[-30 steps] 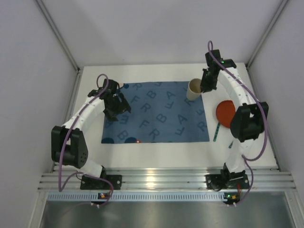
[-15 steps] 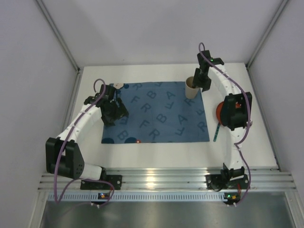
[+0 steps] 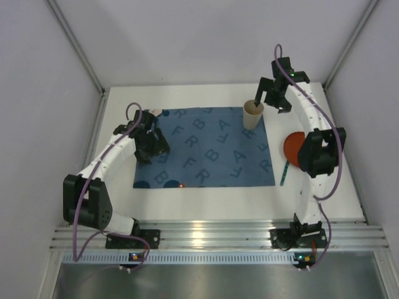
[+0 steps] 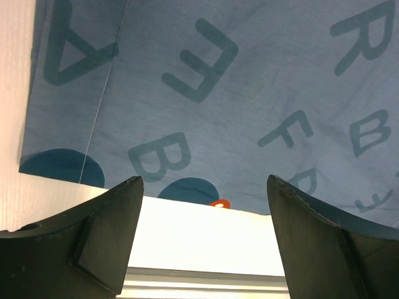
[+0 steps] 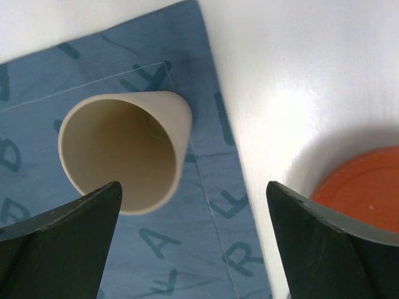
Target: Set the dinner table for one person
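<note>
This is a robotics lab test cell, not a home. The dinner table (image 3: 237, 200) is a plain white bench boxed in at 9, 12 and 3 o'clock by bare white panels (image 3: 206, 43) set in aluminium struts (image 3: 76, 43). Two white-and-black robot arms (image 3: 106, 159) are bolted to the ribbed aluminium rail (image 3: 212, 237) at 6 o'clock, trailing purple cables (image 3: 75, 240). The only domestic items are a letter-printed blue placemat (image 3: 206, 149), a paper cup (image 3: 252, 116), an orange plate (image 3: 293, 146) and green cutlery.
</note>
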Controlling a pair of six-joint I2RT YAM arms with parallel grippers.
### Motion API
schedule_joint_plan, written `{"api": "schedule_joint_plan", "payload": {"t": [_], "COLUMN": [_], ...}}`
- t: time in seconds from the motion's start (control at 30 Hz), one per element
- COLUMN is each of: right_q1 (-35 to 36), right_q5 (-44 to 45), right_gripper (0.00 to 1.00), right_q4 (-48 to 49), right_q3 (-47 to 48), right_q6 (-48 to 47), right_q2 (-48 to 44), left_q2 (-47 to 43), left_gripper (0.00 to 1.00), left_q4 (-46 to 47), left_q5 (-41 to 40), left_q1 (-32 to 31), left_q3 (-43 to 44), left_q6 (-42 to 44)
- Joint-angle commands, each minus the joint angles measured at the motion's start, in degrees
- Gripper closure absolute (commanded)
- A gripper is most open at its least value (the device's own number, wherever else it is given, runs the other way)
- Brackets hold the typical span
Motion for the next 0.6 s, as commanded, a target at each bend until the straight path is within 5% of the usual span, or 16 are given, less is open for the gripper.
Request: {"api": "schedule_joint_plan", "payload": {"t": [0.0, 0.27, 0.57], "right_q1": [-4.5, -7.5, -6.0], "right_q5": [-0.1, 4.5, 6.4], "right_gripper": [0.00, 0.00, 0.00], "right_q4": [3.0, 3.7, 8.7], "right_q3": [-4.9, -26.3, -40.5], "right_q6": [-0.5, -1.7, -2.5], "right_q2": [-11.5, -23.0, -22.6], "left_q2": [1.9, 4.0, 4.1], "left_gripper": [0.15, 0.15, 0.15], "left_q4": [2.3, 5.1, 8.0], "left_q5": [0.5, 3.1, 4.1], "left_q1": [-1.1, -2.8, -3.8], "left_q3": [1.8, 1.4, -1.4], "left_q6": [0.1, -0.8, -0.7]}}
